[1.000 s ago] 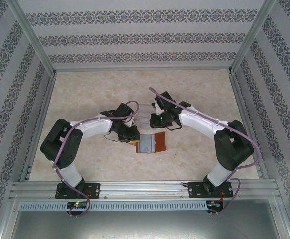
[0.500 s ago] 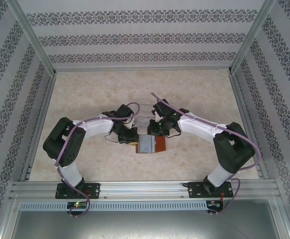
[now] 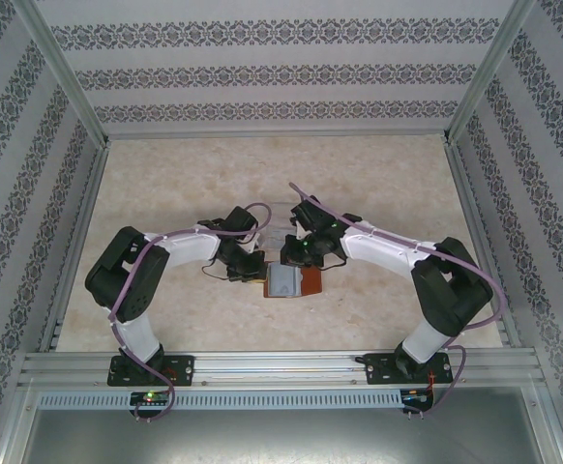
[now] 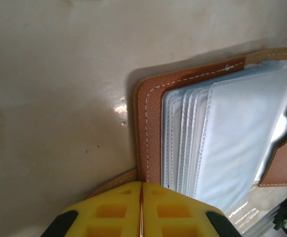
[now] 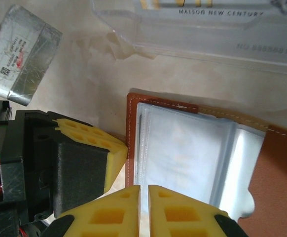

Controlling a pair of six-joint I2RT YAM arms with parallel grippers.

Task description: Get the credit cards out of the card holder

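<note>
**A:** Where is the card holder?

**B:** The card holder (image 3: pixel 308 280) lies open on the tabletop (image 3: pixel 388 184), a little below the centre of the overhead view. Its bluish-grey sleeves (image 5: pixel 183 153) face up in a fanned stack, with the brown cover spread flat under them.

**A:** And the left tool?

**B:** The left tool (image 3: pixel 259 275) sits at the holder's left edge in the overhead view. In its own wrist view the yellow fingers (image 4: pixel 109 212) are pressed together. The stitched edge of the cover runs straight into the seam between them, so it is pinching the holder by that edge.

**A:** The right one?

**B:** The right tool (image 5: pixel 144 205) is at the bottom of its wrist view, over the lower edge of the sleeves. Its jaws are nearly together, with only a thin slit between them. Something pale shows in the slit, but I cannot tell whether it is a sleeve or a card, or whether it is caught.

**A:** Is any card outside the holder?

**B:** None that I can see. A silver metal block (image 5: pixel 22 54) with small print shows in the upper left of the right wrist view, well apart from the holder. A clear plastic tray (image 5: pixel 207 29) runs along the top of that view, near the holder's upper edge.
</note>
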